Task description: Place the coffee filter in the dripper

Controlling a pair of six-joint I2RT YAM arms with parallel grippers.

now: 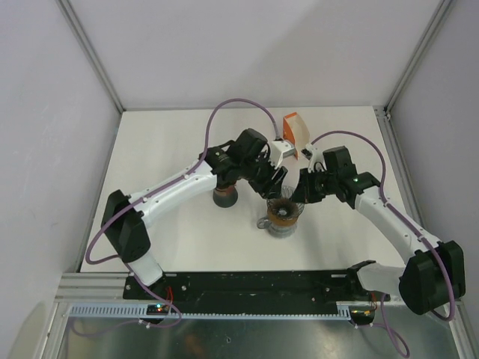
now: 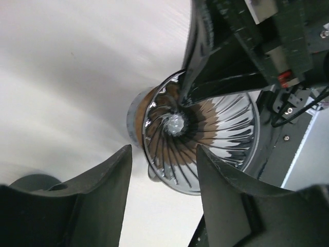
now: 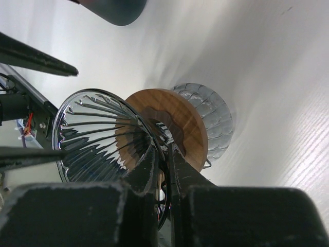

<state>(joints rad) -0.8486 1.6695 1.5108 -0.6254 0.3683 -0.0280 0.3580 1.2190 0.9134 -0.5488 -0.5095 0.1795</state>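
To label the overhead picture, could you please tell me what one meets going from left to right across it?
Left arm's base → dark round object → dripper → right arm's base. The orange box overlaps the dripper sideways, so it is left out.

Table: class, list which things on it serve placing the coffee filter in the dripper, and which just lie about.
Job: dripper; right gripper, jaws shut on its rim; left gripper, jaws open.
Lying about: dark round object; orange-and-white item at the back.
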